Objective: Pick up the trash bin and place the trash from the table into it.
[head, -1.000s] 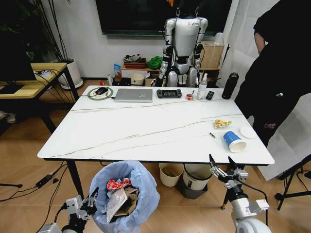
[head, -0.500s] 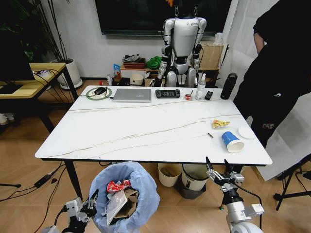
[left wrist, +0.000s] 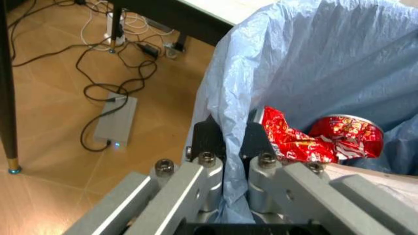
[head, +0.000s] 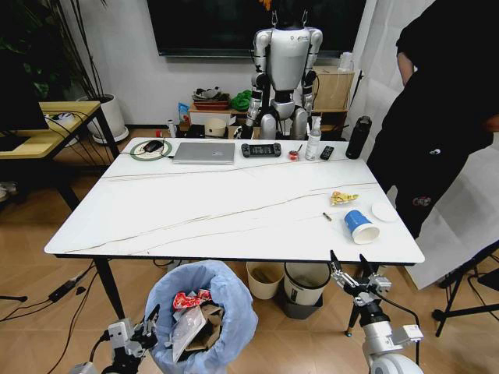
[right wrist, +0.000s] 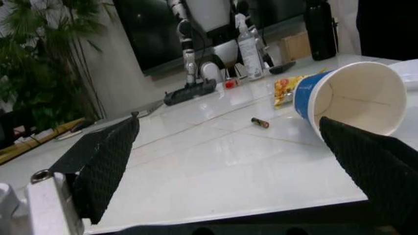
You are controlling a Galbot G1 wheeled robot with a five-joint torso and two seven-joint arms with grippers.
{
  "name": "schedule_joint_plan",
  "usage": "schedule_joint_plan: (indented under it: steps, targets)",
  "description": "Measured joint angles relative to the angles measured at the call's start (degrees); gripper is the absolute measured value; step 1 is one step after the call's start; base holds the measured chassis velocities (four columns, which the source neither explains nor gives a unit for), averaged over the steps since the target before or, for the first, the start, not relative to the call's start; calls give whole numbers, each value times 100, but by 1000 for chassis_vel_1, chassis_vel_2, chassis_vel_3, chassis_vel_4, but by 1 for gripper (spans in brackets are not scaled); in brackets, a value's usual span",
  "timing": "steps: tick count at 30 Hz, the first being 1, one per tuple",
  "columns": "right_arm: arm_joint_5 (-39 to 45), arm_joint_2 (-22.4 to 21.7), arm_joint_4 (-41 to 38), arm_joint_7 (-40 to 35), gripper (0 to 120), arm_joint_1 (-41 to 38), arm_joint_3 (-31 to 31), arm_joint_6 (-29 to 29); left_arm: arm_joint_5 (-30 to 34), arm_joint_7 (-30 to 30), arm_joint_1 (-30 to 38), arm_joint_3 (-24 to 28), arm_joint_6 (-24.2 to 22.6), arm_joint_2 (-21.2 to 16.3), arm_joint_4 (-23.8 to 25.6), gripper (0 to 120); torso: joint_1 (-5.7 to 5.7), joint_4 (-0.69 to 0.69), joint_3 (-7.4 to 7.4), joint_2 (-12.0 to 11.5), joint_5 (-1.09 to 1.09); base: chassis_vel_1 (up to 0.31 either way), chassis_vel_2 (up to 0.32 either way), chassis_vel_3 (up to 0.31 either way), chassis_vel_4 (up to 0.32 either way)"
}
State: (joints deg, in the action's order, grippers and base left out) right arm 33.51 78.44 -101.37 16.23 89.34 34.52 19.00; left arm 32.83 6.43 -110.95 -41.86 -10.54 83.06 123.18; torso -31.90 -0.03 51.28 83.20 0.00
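The trash bin (head: 201, 315), lined with a crinkled light-blue bag, hangs low in front of the table (head: 218, 210), holding a crushed red can (left wrist: 307, 139), cardboard and plastic. My left gripper (head: 150, 326) is shut on the bin's rim, its fingers (left wrist: 209, 139) pinching the bag's edge. On the table's right end lie a blue-and-white paper cup (head: 360, 227) on its side, a yellow wrapper (head: 340, 198), a small dark stick (head: 327, 216) and a white disc (head: 383, 211). My right gripper (head: 349, 269) stands open just below the front edge, facing the cup (right wrist: 356, 100).
A laptop (head: 203, 152), game controller (head: 260, 149) and bottles (head: 314, 140) line the far edge. A cream bin (head: 265, 279) and a grey-black bin (head: 304, 284) stand under the table. A person (head: 444, 117) stands at the right, a wooden desk (head: 47, 132) at the left.
The whole head picture has shifted, so the camera has moved. The right gripper sits slightly lower and closer to the table's front edge. The left gripper still holds the bin.
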Motion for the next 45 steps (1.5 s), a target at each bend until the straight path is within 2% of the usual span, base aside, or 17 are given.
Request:
schedule_joint_plan:
  steps: [38, 43, 45]
  targets:
    - [175, -185, 395, 81, 100, -261, 16, 78, -134, -43, 12, 135, -31, 93, -17, 0, 0, 0, 0, 0, 0, -49, -50, 50, 48]
    - [-124, -274, 581, 107, 100, -398, 60, -148, -165, -60, -11, 151, -34, 134, -1, 0, -1, 0, 0, -1, 1, -28, -33, 42, 32]
    - [-353, -362, 611, -129, 100, -511, -24, -274, -178, -61, -41, 132, -34, 152, 11, 0, 0, 1, 0, 0, 1, 0, 0, 0, 0]
